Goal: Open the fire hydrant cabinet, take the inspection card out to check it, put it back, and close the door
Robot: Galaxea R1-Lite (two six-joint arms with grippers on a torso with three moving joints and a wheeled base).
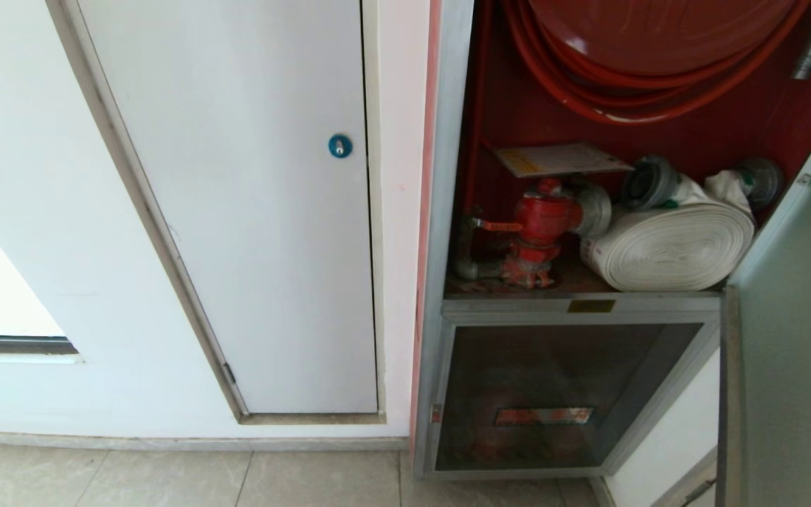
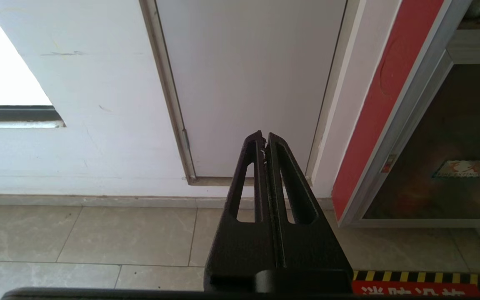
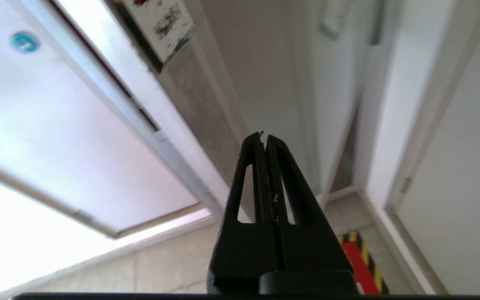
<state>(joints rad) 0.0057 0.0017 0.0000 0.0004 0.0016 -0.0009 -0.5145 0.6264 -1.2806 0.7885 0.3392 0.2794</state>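
Right now I have the right gripper [image 3: 264, 139] pinched tight on nothing, just short of the edge of the door [image 3: 206, 121], which stands swung out; I judge it is there because the door work is the step in hand. The left gripper [image 2: 264, 139] is also closed and empty, parked low over the floor tiles [image 2: 98, 237] facing the white panel [image 2: 248, 83]. Beyond the door, the fire hydrant cabinet [image 1: 441, 211] is open, and the inspection card [image 1: 560, 159] lies flat above the red valve [image 1: 543, 222], beside the rolled hose [image 1: 669, 246]. The lower glass panel [image 1: 553, 394] carries a red label; its writing, and the door sticker's [image 3: 165, 23], I cannot read.
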